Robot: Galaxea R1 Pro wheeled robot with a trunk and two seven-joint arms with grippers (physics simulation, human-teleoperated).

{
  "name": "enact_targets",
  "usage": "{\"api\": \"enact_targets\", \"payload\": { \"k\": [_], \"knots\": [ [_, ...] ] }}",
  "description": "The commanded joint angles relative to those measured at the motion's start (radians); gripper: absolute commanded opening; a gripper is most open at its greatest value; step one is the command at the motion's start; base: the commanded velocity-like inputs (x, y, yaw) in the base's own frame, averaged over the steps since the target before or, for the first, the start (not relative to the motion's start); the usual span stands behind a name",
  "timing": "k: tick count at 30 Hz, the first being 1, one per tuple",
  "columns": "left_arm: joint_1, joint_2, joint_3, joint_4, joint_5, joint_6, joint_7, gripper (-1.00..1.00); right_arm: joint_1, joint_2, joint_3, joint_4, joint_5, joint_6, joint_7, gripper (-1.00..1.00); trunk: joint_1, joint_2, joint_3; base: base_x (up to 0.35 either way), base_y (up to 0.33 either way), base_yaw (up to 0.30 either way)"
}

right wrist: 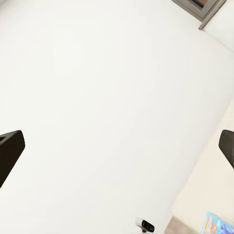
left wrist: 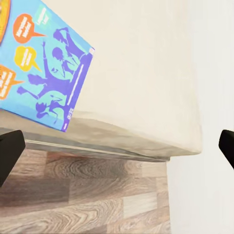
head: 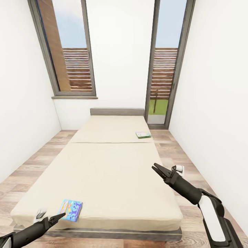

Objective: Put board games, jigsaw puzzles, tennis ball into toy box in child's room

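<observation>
The bed (head: 103, 172) is faced; the left gripper (head: 57, 217), jaws spread and empty, is poised beside the blue board game (head: 71, 209); closing over its edge is judged next; the right gripper (head: 159, 170) is held open, empty.

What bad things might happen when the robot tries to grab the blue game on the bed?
1. The blue game box lies by the bed's foot edge, partly overhanging it in the left wrist view. A nudge from the open left gripper might tip it onto the floor.
2. It lies flat on the mattress, so the fingers may slide over it.
</observation>
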Motion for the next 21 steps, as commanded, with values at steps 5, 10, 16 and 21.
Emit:
{"api": "enact_targets", "payload": {
  "k": [5,10,16,21],
  "knots": [
    [-0.001,-0.001,0.002,0.000,0.001,0.019,-0.001,1.00,-0.001,-0.001,-0.001,0.001,-0.002,0.005,0.001,1.00,0.019,-0.036,-0.017,0.000,0.000,0.000],
    [-0.001,-0.003,0.002,0.000,-0.001,0.023,0.003,1.00,-0.001,-0.001,-0.001,0.001,-0.002,0.005,0.001,1.00,0.038,-0.071,-0.032,-0.110,0.000,0.000],
    [-0.001,-0.002,0.003,0.000,0.000,0.025,0.006,1.00,-0.001,0.000,-0.001,0.001,-0.002,0.005,0.001,1.00,0.061,-0.113,-0.051,-0.142,0.000,0.000],
    [-0.001,-0.001,0.004,0.000,0.001,0.025,0.003,1.00,0.000,-0.001,-0.001,0.001,-0.002,0.005,0.001,1.00,0.081,-0.148,-0.067,-0.022,0.000,0.000]
  ]
}}
